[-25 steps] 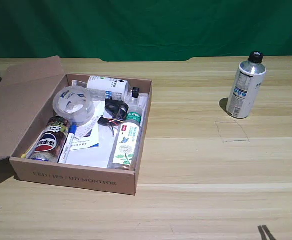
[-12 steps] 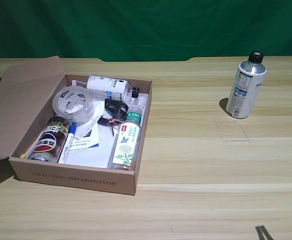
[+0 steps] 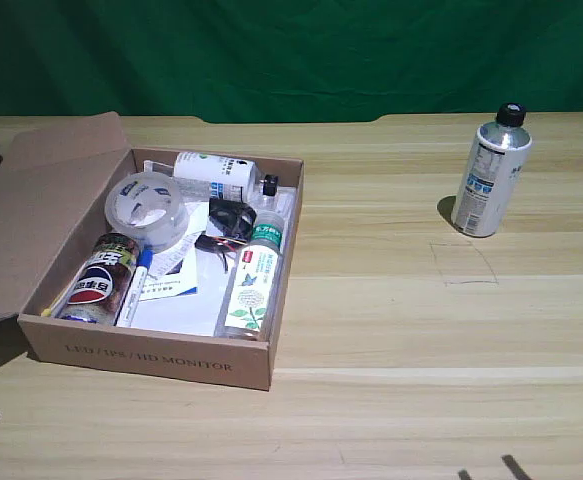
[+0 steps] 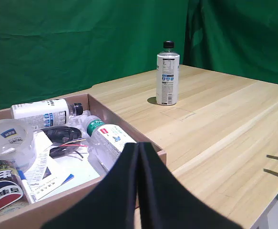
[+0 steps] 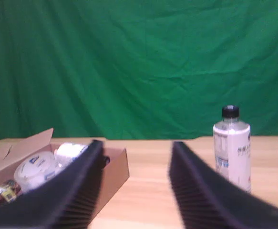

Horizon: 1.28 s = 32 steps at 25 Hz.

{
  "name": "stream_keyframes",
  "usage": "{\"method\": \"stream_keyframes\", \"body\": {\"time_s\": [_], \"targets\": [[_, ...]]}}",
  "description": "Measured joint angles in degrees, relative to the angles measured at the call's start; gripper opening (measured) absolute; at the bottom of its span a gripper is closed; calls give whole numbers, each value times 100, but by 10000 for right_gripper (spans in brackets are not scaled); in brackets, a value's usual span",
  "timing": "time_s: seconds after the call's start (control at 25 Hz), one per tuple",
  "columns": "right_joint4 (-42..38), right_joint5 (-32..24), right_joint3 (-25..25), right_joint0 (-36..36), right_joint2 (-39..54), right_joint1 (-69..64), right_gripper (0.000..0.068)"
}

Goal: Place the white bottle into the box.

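The white bottle [image 3: 490, 180] stands upright with its black cap on the wooden table, at the far part of the exterior view's right. It also shows as the white bottle [image 4: 167, 78] and, close by, the white bottle [image 5: 231, 152]. The brown cardboard box [image 3: 151, 352] lies open at the exterior view's left with its flap folded outward, and its corner shows as the box [image 5: 116, 172]. Only the shadows of the fingertips of my right gripper [image 3: 489, 470] show, at the table's near edge, well short of the bottle. My right gripper [image 5: 136, 145] is open with nothing between its fingers.
Inside the box lie a tape roll [image 3: 147, 208], a cola can [image 3: 98, 280], a shorter white bottle [image 3: 214, 174], a slim clear bottle with a green cap [image 3: 252, 279], a pen, cables and papers. A pencilled outline [image 3: 462, 263] marks the table in front of the bottle. A green curtain backs the table.
The shadows of the right gripper's fingertips, close together at the exterior view's bottom edge before, have spread apart and shifted slightly left. The bottle and the box have not moved.
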Motion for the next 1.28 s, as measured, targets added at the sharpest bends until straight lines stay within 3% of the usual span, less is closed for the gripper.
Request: {"method": "stream_keyframes", "body": {"time_s": [0.08, 0.12, 0.24, 0.48, 0.6, 0.76, 0.88, 1.28], "targets": [[168, 0, -37, 0, -125, 0, 504], [381, 0, -79, 0, -215, 0, 598], [787, -5, -221, 0, -364, 0, 673], [939, -16, -627, 0, -436, -2, 680], [849, 12, -1098, -5, -489, 59, 680], [657, 649, -1658, -5, -983, 1008, 680], [612, 920, -1699, -5, -1519, 1932, 678], [904, 833, -1702, -5, -2580, 5132, 674]]}}
